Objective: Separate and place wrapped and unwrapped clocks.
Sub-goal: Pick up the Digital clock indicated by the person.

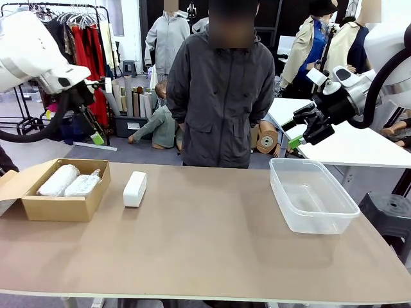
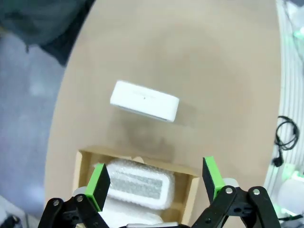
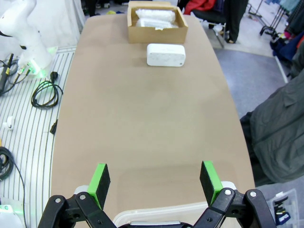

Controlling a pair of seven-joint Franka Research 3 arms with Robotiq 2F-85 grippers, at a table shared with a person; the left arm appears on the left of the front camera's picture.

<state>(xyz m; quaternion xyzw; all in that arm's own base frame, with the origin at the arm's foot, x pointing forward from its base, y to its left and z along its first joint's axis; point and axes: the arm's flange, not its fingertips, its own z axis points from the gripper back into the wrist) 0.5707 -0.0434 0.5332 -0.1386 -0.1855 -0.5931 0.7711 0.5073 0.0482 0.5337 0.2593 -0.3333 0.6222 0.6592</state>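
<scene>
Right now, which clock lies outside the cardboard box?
The bare clock, smooth and unwrapped, on the table beside the box; the two wrapped clocks lie inside it.

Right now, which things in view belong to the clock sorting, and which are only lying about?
Job:
- two wrapped clocks in the cardboard box
- bare clock beside it
- clear tub, probably

Lying about:
- black cable on robot bench
- cardboard rolls
- clothes rack
</scene>
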